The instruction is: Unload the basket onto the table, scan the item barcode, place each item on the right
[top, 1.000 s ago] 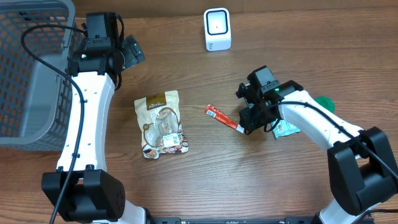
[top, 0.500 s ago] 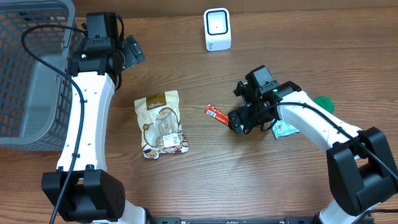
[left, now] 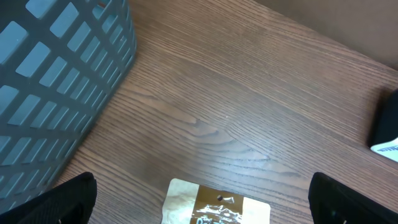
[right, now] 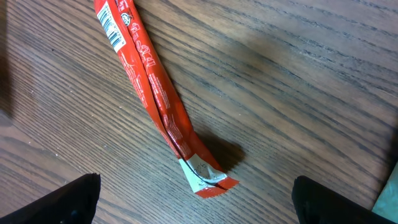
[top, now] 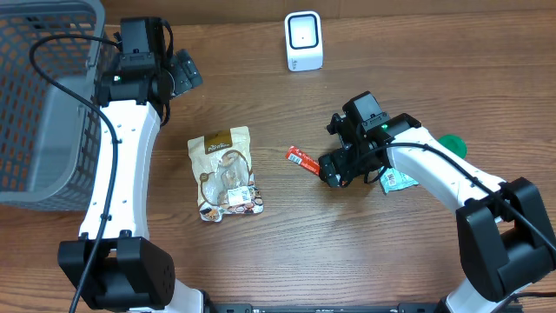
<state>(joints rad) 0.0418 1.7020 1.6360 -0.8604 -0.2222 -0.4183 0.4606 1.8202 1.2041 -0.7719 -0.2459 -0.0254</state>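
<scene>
A slim red stick packet lies flat on the wooden table, right of centre. In the right wrist view the packet runs diagonally, a small barcode near its upper end and a torn white-and-red tip at its lower end. My right gripper hovers over that lower end, open, with its jaws wide on either side and touching nothing. The white scanner stands at the back centre. My left gripper is open near the basket, empty.
A gold-and-brown snack pouch lies left of centre, its top edge showing in the left wrist view. A grey mesh basket fills the far left. A green item and a teal-white packet lie under the right arm.
My right gripper has opened and let go of the red stick packet, which now lies on the table. The left arm has not moved.
</scene>
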